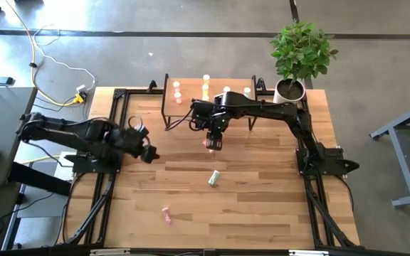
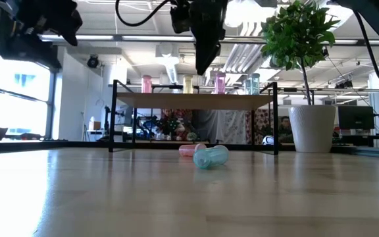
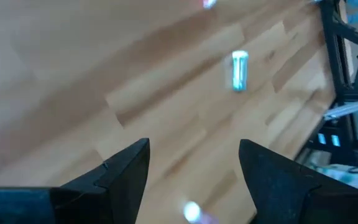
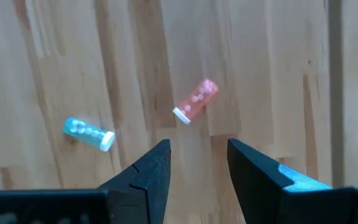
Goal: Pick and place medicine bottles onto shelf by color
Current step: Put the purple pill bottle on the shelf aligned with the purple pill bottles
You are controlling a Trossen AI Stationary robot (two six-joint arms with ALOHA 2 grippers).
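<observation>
**Right gripper hovering over a red-orange bottle in front of the shelf**

The shelf is standing at the far side of the table, just beside a potted plant. Several bottles are standing upright on its top: in the low view a pink one, a yellow one, another pink one and a pale green one.

A red-orange bottle is lying on its side on the table, just in front of the shelf. The right gripper is hanging above it with its fingers partly apart and nothing between them.

Farther from the shelf, a pale green bottle is lying on its side, and farther still a pink bottle is lying near the table's front edge.

The left gripper is in motion off to the left of the shelf, raised above the table, its fingers spread wide and holding nothing.
</observation>
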